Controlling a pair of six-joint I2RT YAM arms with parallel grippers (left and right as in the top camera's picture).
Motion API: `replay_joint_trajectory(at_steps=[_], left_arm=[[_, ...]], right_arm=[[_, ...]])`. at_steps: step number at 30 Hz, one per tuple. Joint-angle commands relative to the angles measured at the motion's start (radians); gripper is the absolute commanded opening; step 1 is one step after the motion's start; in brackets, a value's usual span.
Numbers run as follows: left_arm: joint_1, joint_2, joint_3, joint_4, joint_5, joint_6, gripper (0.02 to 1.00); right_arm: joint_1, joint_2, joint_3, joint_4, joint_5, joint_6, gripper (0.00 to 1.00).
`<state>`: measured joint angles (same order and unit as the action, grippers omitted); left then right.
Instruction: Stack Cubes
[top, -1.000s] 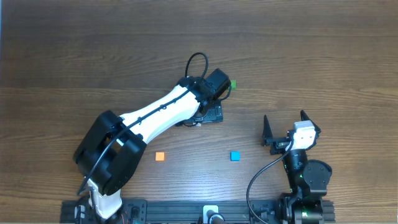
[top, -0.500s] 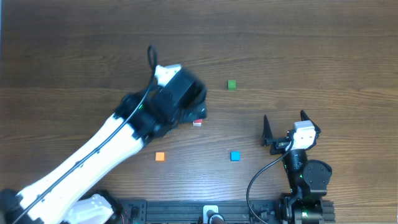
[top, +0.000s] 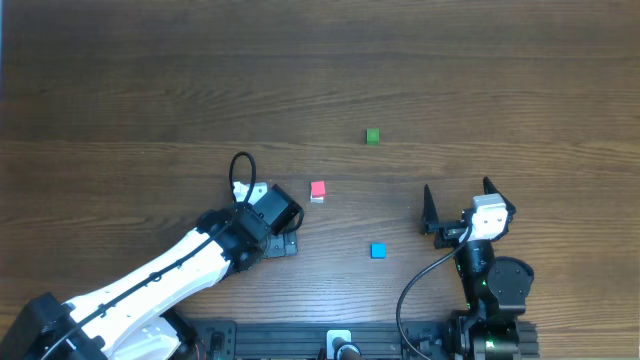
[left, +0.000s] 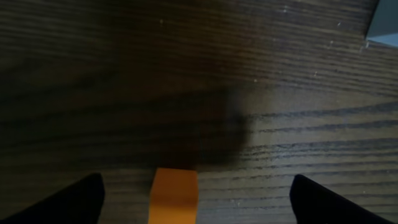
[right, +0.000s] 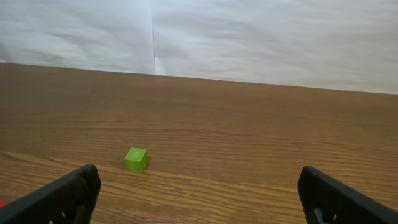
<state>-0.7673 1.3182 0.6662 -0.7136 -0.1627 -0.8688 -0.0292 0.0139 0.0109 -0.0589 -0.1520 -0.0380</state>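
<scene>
Several small cubes lie apart on the wooden table (top: 120, 90): green (top: 373, 136) farthest back, red (top: 318, 189) in the middle, blue (top: 378, 250) near the front. My left gripper (top: 282, 243) is low over the table just left of centre and hides the orange cube from above. In the left wrist view the orange cube (left: 174, 198) sits on the wood between the open fingers of my left gripper (left: 196, 190), untouched. My right gripper (top: 458, 203) stands open at the front right, holding nothing. Its wrist view looks past the open fingers (right: 68, 196) to the green cube (right: 136, 159).
The left arm (top: 170, 275) lies diagonally across the front left of the table. The right arm's base (top: 490, 290) stands at the front right. A white wall (right: 249, 37) rises behind the table's far edge.
The left arm has swung back from beside the green cube toward the front of the table, uncovering the red cube and now covering the orange one. The right arm has not moved.
</scene>
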Motion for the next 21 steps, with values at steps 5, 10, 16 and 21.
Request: replay_joint_trajectory(at_steps=[5, 10, 16, 21], left_arm=[[-0.002, 0.014, -0.039, 0.023, 0.066, -0.007, 0.901], [-0.002, 0.055, -0.063, 0.050, 0.103, -0.007, 0.882], [-0.002, 0.066, -0.063, 0.052, 0.103, -0.007, 0.792], [-0.002, 0.066, -0.063, 0.040, 0.102, -0.006, 0.647]], right_arm=[[0.004, -0.007, -0.006, -0.003, -0.004, -0.004, 0.993], [0.004, -0.007, -0.006, -0.003, -0.004, -0.004, 0.991], [0.004, -0.007, -0.006, -0.003, -0.004, -0.004, 0.991], [0.004, -0.007, -0.006, -0.003, -0.004, -0.004, 0.993]])
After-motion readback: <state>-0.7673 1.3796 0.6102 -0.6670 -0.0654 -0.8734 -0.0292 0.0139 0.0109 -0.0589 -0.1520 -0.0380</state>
